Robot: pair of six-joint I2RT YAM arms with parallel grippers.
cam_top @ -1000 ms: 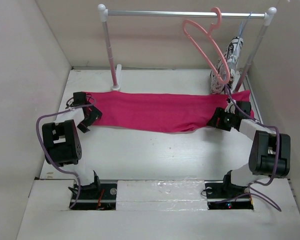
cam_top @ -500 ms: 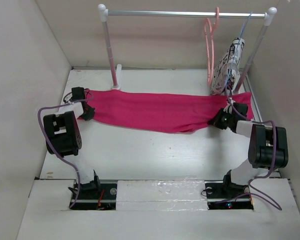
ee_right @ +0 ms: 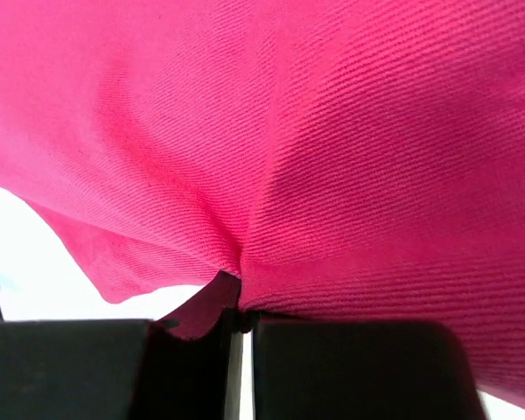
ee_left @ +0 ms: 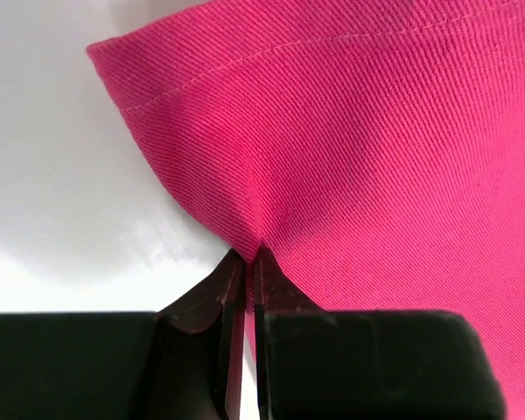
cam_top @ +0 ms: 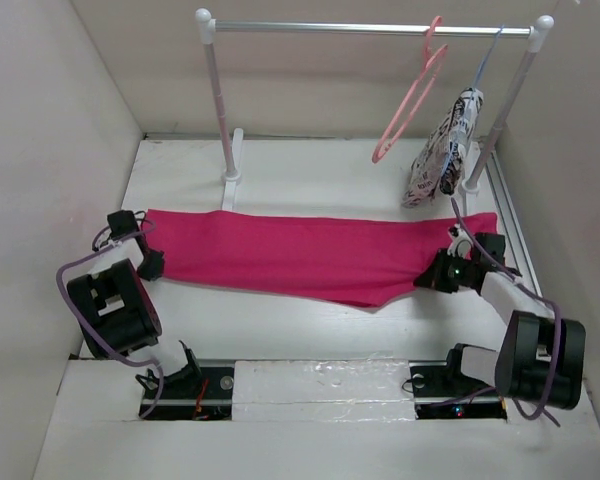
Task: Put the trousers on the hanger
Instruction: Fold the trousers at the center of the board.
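Observation:
The magenta trousers [cam_top: 310,255] lie stretched in a long band across the table. At their left end, my left gripper [cam_top: 148,262] is shut on the edge, and the left wrist view shows the trousers [ee_left: 350,149] pinched into a fold between the closed tips of that gripper [ee_left: 249,262]. My right gripper [cam_top: 435,277] grips the lower right edge; in the right wrist view the trousers [ee_right: 332,131] bunch into that gripper [ee_right: 236,302], whose jaws stand nearly together on the cloth. The salmon-pink hanger [cam_top: 408,100] hangs tilted from the rail, apart from both grippers.
A clothes rail [cam_top: 370,28] on two white posts spans the back of the table. A white garment with black print [cam_top: 442,150] hangs on a thin blue hanger [cam_top: 488,55] at the rail's right end. Walls close in both sides.
Both grippers closed on the trousers' ends and drew the cloth nearer to the arm bases. The salmon hanger has been swinging on the rail and now tilts left.

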